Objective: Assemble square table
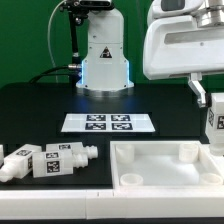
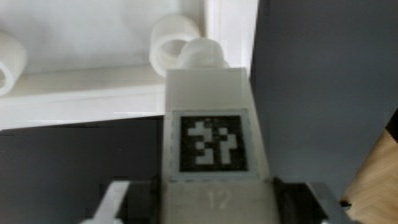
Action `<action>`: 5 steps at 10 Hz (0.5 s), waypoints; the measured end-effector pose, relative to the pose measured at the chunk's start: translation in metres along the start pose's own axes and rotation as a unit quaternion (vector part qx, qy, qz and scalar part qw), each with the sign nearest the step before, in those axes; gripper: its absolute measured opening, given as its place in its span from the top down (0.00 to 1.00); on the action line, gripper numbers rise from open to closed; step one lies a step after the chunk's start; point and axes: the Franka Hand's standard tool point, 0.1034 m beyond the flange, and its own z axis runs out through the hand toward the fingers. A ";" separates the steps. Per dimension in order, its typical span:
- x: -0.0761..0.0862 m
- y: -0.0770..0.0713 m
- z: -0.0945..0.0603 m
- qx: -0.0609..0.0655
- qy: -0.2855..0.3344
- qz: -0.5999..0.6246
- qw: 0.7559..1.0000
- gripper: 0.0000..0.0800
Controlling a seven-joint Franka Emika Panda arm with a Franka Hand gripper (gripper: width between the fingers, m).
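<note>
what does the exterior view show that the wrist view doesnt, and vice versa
Only the exterior view: the marker board, three loose legs lying at its left, and the arm's base. Only the wrist view: the tag on the held leg seen head-on, with the claw and its fingers flanking it. Both: the held leg and the square tabletop.

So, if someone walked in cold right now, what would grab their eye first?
First, the claw shut on a tagged white leg, holding it over the square slab at the exterior view's right. Next, three more legs lying loose on the black table at the exterior view's left. The marker board lies flat mid-table behind them.
</note>
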 end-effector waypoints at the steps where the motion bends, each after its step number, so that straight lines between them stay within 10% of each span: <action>1: 0.000 0.009 0.003 -0.004 0.007 -0.020 1.000 0.64; 5: 0.005 0.014 0.015 -0.009 0.008 -0.029 1.000 0.64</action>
